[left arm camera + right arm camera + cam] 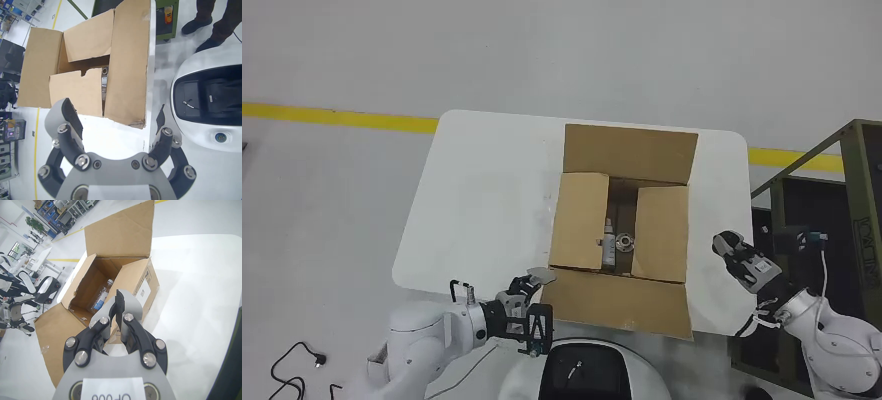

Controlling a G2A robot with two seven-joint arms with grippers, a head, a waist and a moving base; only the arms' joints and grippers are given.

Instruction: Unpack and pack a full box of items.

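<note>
While the left hand (114,103) hovers open near the box (622,152), the right hand (119,295) hovers closed.

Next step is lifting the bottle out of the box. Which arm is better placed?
Probably left. The left claw is already open and sits by the near corner of the box; the right claw is shut, off to the other side. The bottle lies between the inward flaps.

We see a white table (482,200) with rounded corners standing on a pale floor (342,60). One cardboard box (580,220) rests directly on it, toward its right half, two flaps folded open and two bent inward.
</note>
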